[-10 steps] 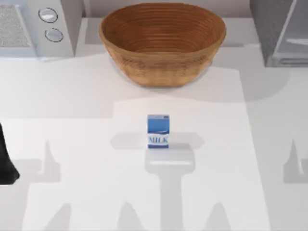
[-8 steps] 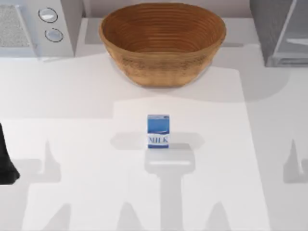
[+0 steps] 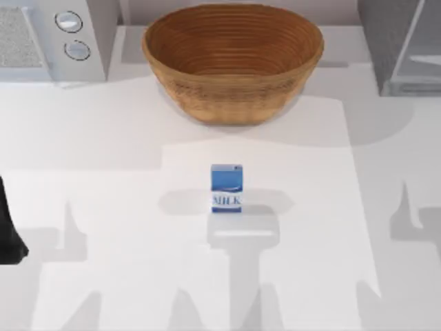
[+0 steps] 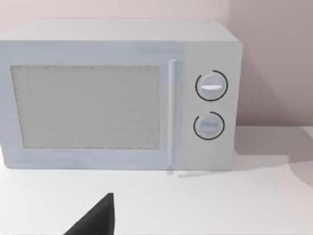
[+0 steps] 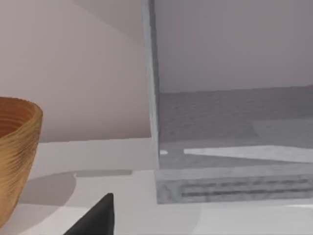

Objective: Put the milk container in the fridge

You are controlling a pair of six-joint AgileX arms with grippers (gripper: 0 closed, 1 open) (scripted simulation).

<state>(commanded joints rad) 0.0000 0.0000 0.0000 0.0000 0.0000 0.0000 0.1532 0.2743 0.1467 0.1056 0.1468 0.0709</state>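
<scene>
one milk container (image 3: 227,187) on the table (image 3: 103,138), standing upright about mid-table, blue top half and the white band with "milk" facing the near edge, nothing touching it. behind it, toward the far edge, sits the big woven basket (image 3: 233,61), well apart from the carton. the fridge (image 3: 403,45) is up in the far right corner, dark speckled body with that pale glassy door panel, and from my right wrist view i'm looking straight at it (image 5: 230,142), with the basket's rim (image 5: 17,152) curving in beside it. far left corner has the light-grey microwave (image 3: 52,38) with its two round knobs and mesh window, which is what my left wrist view is pointed at (image 4: 117,95). my left arm (image 3: 8,231) is just a dark bit poking in at the table's left edge, nowhere near the carton. my left gripper's fingers (image 4: 95,220) show as a dark wedge in the left wrist view, and my right gripper's fingers (image 5: 95,220) look the same in the right wrist view. honestly can't tell for either one whether it's apart or together, and neither has anything in it that i can see. so the carton's sitting free on the table, outside the fridge.
</scene>
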